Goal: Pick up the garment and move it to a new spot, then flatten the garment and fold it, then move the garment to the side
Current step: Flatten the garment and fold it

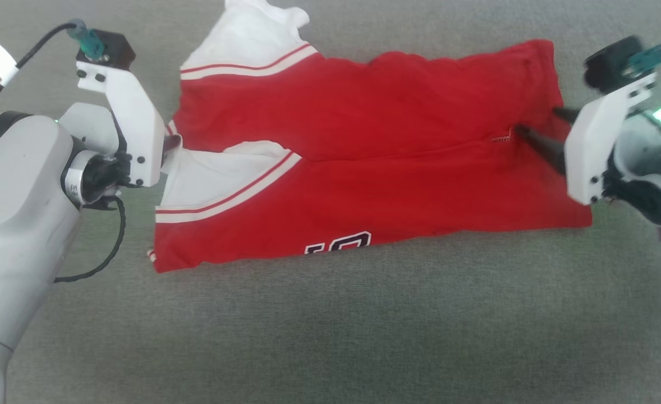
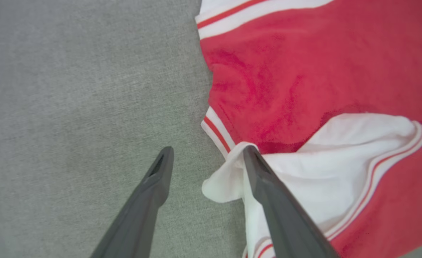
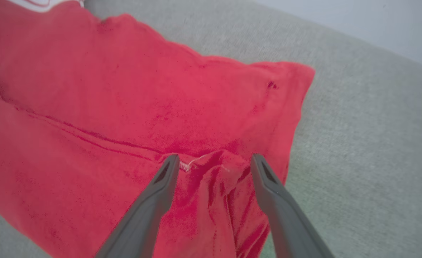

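At the left end, **left gripper** (image 2: 207,150): fingers apart, clamped on nothing. One finger is over bare grey counter (image 2: 71,107). The other lies against the loose edge of the near white sleeve (image 2: 340,161). Whether it presses the cloth cannot be told.

- **Near white sleeve**, striped trim: folded in over the red body, its corner curled beside the finger.
- **Far white sleeve** (image 1: 246,39): sticks out past the upper left corner, rumpled and not tucked.
- **Garment** (image 1: 364,168): lies mid-counter, long axis running left to right. It is doubled lengthwise, with two red bands meeting along a centre crease. The number (image 1: 339,242) is half hidden at the lower edge.
- **Hem end**, right: roughly square, with a small pucker of cloth at the crease.
- **Right gripper** (image 3: 214,157): fingers apart, holding nothing, with the tips straddling that pucker and just above or on the fabric.

**Step judged in hand:** letting go after a lengthwise fold, before the next fold.

**Handling notes:**
- Draw each gripper back along its own fingers, or straight up. A sideways sweep is likely to snag the soft fabric and reopen the fold.
- The left finger by the sleeve is the likelier snag.
- Tuck the far sleeve and smooth the right-hand pucker before folding crosswise, or the bundle will probably sit lopsided.
- Regrip both layers together at the corners.
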Motion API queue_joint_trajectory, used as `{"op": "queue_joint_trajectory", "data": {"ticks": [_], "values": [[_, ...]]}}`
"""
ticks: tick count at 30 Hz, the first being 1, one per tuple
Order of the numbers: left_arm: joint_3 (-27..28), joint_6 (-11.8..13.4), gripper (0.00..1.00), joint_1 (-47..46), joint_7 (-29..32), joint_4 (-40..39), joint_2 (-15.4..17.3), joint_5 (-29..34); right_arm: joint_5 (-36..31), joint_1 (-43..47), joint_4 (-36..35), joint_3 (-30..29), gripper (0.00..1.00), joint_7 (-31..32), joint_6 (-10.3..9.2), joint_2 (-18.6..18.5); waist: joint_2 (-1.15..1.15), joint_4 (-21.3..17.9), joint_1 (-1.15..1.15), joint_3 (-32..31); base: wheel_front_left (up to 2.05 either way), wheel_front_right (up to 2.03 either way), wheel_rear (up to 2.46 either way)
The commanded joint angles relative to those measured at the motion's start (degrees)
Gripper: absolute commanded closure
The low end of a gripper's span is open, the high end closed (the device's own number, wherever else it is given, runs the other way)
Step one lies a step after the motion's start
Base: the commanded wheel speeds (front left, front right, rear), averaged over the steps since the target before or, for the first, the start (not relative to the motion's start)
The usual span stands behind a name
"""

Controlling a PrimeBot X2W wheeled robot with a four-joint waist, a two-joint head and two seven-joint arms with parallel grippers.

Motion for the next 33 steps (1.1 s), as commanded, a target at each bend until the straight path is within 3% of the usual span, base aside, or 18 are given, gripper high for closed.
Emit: {"op": "queue_joint_trajectory", "data": {"ticks": [1, 8, 15, 24, 30, 33], "values": [[0.12, 1.01, 0.00, 0.31, 0.89, -1.35, 0.52, -0.89, 0.16, 0.60, -0.86, -1.13, 0.00, -1.64, -0.01, -0.70, 0.00, 0.86, 0.00, -1.03, 0.00, 0.00, 0.00], [0.18, 3.94, 0.00, 3.68, 3.29, -9.10, 2.80, -1.28, -1.56, 4.07, -4.68, -5.53, 0.00, -7.02, -0.01, -1.61, 0.00, 2.14, 0.00, -2.64, 0.00, 0.00, 0.00], [0.18, 9.13, 0.00, 10.20, 7.03, -22.23, 6.59, -2.99, -7.78, 9.47, -9.83, -15.67, 0.00, -13.11, -0.01, -0.13, 0.00, 2.80, 0.00, -3.40, 0.00, 0.00, 0.00], [0.08, 16.25, 0.00, 17.92, 10.56, -33.60, 11.39, -4.43, -19.27, 17.44, -20.17, -31.38, 0.00, -17.24, -0.01, 7.19, 0.00, 0.93, 0.00, -2.54, 0.00, 0.00, 0.00], [0.51, 18.08, 0.00, 20.45, 9.67, -32.94, 12.27, -4.39, -23.50, 22.52, -27.61, -37.93, 0.00, -14.87, -0.01, 12.03, 0.00, -0.72, 0.00, -0.77, 0.00, 0.00, 0.00], [0.79, 17.81, 0.00, 21.10, 8.11, -30.70, 11.52, -4.45, -24.47, 24.65, -30.34, -39.78, 0.00, -13.60, -0.01, 14.10, 0.00, -1.54, 0.00, 0.01, 0.00, 0.00, 0.00]]}}
